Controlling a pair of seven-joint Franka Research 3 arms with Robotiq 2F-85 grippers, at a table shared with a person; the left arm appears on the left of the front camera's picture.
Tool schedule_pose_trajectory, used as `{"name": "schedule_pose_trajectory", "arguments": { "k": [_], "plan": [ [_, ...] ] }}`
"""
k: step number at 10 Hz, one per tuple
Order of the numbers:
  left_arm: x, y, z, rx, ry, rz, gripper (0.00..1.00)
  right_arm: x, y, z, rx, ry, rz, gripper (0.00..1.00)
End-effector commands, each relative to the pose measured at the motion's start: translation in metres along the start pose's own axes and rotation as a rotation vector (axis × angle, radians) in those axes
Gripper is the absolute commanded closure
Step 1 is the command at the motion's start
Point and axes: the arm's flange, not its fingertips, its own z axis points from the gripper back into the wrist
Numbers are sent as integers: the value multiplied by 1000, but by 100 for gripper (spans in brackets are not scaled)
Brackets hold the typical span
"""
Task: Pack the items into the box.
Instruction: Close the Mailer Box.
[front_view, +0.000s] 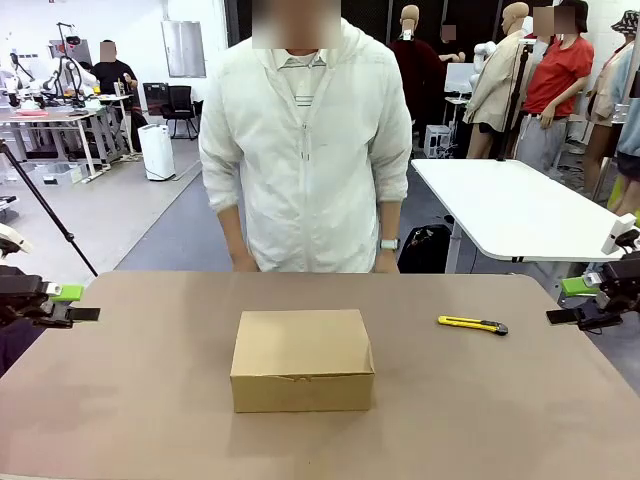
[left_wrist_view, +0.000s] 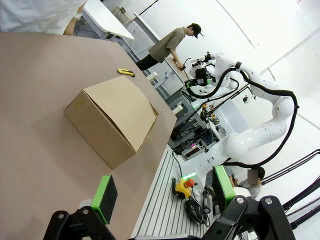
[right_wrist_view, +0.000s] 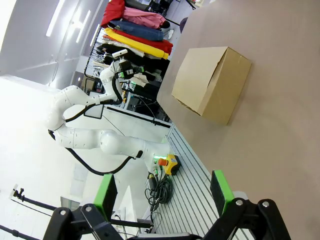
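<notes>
Box (front_view: 302, 358), lid shut, mid-table; yellow knife (front_view: 472, 324) lies to its right. Left gripper (front_view: 75, 303) and right gripper (front_view: 570, 305) hover at opposite table edges. Left wrist: fingers spread wide, empty, box (left_wrist_view: 112, 120) ahead. Right wrist: fingers wide, empty, box (right_wrist_view: 211, 82) beyond.

light: bright, even – shadows: soft – wrist views: wide-angle warp
</notes>
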Motion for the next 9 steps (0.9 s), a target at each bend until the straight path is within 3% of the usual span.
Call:
{"name": "schedule_pose_trajectory", "arguments": {
  "k": [1, 9],
  "plan": [
    [-1, -2, 3, 4, 8, -4, 0, 3, 4, 1, 10, -4, 2, 0],
    [-1, -2, 3, 4, 8, -4, 0, 3, 4, 1, 10, -4, 2, 0]
  ]
}}
